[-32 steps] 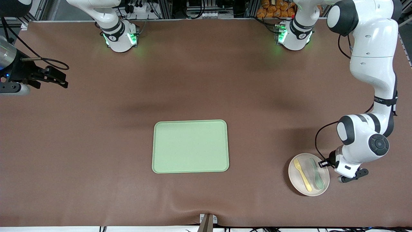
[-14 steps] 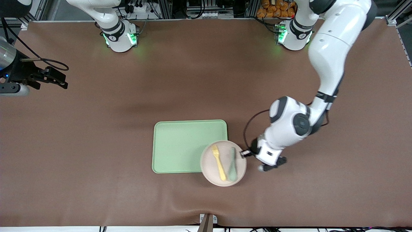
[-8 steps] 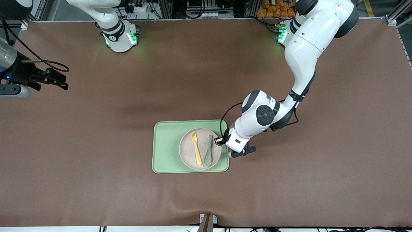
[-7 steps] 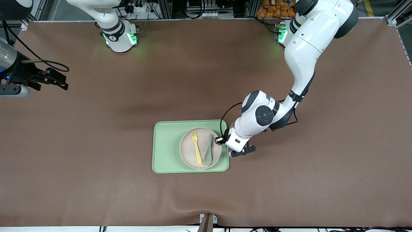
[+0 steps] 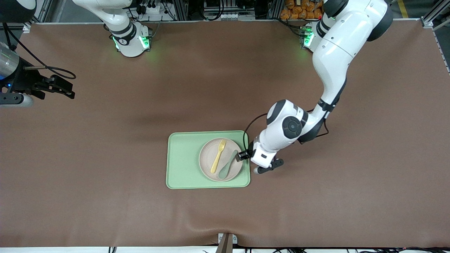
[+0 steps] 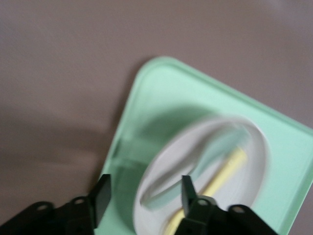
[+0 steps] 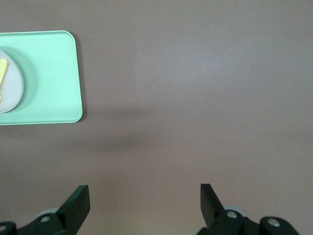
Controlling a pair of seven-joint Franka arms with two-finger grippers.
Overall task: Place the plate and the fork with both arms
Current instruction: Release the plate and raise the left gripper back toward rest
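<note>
The beige plate (image 5: 207, 154) lies on the pale green tray (image 5: 182, 161), toward the left arm's end of it. The yellow fork (image 5: 218, 156) and a green spoon (image 5: 227, 164) lie tilted on the plate. My left gripper (image 5: 242, 156) is at the plate's rim at the left arm's end of the tray. In the left wrist view its fingers (image 6: 102, 196) stand apart and straddle the rim of the plate (image 6: 161, 215), one over the plate, one over the tray (image 6: 161, 98); the fork (image 6: 227, 169) shows blurred. My right gripper (image 5: 70, 92) waits open over bare table at the right arm's end.
The right wrist view shows the right gripper (image 7: 144, 200) above brown table mat, with the tray (image 7: 49, 78) and the plate's edge (image 7: 10, 88) farther off. A small camera mount (image 5: 226, 240) sits at the table edge nearest the front camera.
My left arm carried the plate with fork and spoon from the left arm's end of the table onto the tray. In the last half second the plate turned, tilting fork and spoon.
</note>
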